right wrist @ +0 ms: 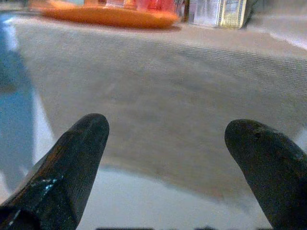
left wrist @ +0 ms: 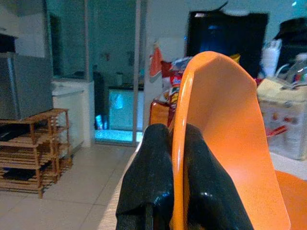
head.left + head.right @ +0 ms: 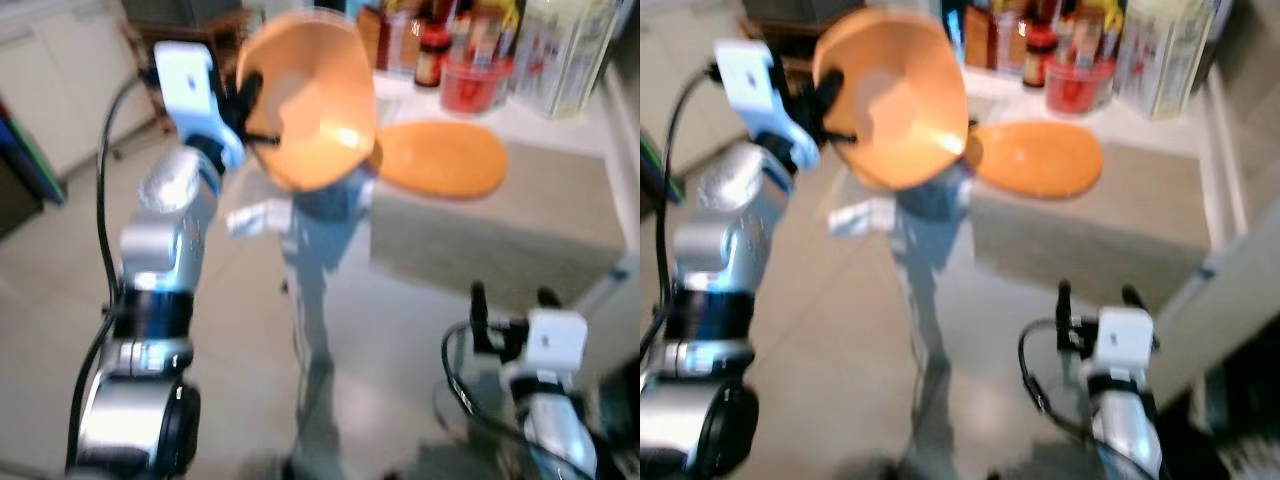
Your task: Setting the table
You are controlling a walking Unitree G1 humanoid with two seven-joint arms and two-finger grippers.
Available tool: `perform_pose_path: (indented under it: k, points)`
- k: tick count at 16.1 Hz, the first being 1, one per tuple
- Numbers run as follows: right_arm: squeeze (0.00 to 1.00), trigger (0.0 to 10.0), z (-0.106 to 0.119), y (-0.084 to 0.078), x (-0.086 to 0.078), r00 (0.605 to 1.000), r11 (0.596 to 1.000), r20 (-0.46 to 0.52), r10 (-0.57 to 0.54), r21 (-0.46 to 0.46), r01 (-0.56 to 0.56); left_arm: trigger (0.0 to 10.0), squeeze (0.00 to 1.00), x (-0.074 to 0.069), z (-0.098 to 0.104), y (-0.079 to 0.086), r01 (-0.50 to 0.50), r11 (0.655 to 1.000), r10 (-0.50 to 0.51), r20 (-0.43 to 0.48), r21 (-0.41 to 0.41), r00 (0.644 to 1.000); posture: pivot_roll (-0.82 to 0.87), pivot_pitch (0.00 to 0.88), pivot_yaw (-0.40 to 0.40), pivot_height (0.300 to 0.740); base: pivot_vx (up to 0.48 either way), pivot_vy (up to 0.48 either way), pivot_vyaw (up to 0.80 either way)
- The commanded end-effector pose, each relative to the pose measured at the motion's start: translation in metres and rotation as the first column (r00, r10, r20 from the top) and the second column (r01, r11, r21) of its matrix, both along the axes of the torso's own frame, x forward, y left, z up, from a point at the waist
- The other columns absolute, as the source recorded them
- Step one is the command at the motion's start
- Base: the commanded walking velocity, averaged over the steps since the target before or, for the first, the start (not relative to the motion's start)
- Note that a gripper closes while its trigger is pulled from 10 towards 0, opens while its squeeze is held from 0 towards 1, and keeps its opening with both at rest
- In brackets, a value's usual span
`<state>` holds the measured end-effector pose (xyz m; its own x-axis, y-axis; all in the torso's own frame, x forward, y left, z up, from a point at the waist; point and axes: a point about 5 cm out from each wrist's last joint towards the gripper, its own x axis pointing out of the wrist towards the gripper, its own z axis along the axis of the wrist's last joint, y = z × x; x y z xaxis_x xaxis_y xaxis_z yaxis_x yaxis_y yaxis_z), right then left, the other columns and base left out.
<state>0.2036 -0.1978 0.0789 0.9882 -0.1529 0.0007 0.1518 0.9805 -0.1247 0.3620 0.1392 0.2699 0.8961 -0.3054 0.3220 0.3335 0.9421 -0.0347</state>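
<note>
Gripping an orange bowl (image 3: 310,100) by its rim, the left pincer (image 3: 248,110) is raised high, fingers (image 2: 148,177) pressed on either side of the rim, one inside and one outside. Bowl is tilted on edge, its hollow facing the head camera, sitting just beyond the pincer tips. Past and below the bowl, an orange plate (image 3: 440,158) lies flat on a grey mat (image 3: 500,230) on the bench (image 3: 560,120); plate is apart from the bowl, well beyond the left pincer. Right pincer (image 3: 508,302) is low, near the mat's near edge, fingers (image 1: 72,163) spread wide with nothing between them; the plate lies far ahead of it across the mat. Red container (image 3: 475,85) and bottles (image 3: 430,45) stand behind the plate. Views blurred.
</note>
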Motion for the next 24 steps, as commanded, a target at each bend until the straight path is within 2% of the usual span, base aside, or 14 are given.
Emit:
perform_pose_path:
  k: [1, 3, 6, 13, 16, 22, 24]
  points:
    - [0.00, 10.0, -0.002, 0.001, -0.001, 1.000, 1.000, -0.017, -0.004, 0.009, 0.004, 0.0, 0.00, -0.002, 0.009, -0.002, 0.017, 1.000, -0.017, 0.041, -0.005, 0.999, -0.10, 0.019, 0.042, 0.740, 0.000, 0.000, -0.59]
    - [0.00, 10.0, -0.002, 0.000, -0.001, 1.000, 1.000, -0.019, -0.006, 0.007, 0.006, 0.0, 0.00, -0.004, 0.008, -0.001, 0.020, 1.000, -0.020, 0.043, -0.013, 0.999, -0.10, 0.019, 0.042, 0.740, 0.000, 0.000, -0.56]
    - [0.00, 10.0, -0.001, -0.001, -0.002, 1.000, 1.000, -0.011, 0.001, -0.007, -0.001, 0.0, 0.00, -0.017, 0.010, -0.005, 0.090, 0.996, -0.088, 0.069, -0.022, 0.994, -0.10, 0.014, 0.036, 0.740, 0.000, 0.000, -0.37]
    - [0.00, 10.0, -0.003, -0.003, 0.006, 1.000, 1.000, -0.017, 0.018, -0.017, -0.018, 0.0, 0.00, -0.034, 0.000, -0.010, 0.180, 0.980, -0.176, 0.048, -0.085, 0.983, -0.08, 0.000, 0.022, 0.740, 0.000, -0.450, 0.00]
    - [0.00, 10.0, -0.003, -0.004, 0.007, 1.000, 1.000, -0.019, 0.021, -0.020, -0.021, 0.0, 0.00, -0.037, 0.001, -0.012, 0.204, 0.975, -0.199, 0.060, -0.084, 0.978, -0.08, 0.000, 0.018, 0.740, 0.000, -0.480, 0.00]
    - [0.00, 10.0, -0.005, -0.005, 0.007, 1.000, 1.000, -0.020, 0.020, -0.018, -0.020, 0.0, 0.00, -0.034, 0.000, -0.008, 0.183, 0.978, -0.179, 0.046, -0.096, 0.983, -0.09, 0.000, 0.021, 0.740, 0.000, -0.101, 0.00]
    - [0.00, 10.0, -0.005, -0.006, 0.006, 1.000, 1.000, -0.021, 0.018, -0.017, -0.019, 0.0, 0.00, -0.033, 0.000, -0.008, 0.195, 0.976, -0.191, 0.042, -0.098, 0.981, -0.09, 0.000, 0.023, 0.740, -0.405, -0.161, 0.00]
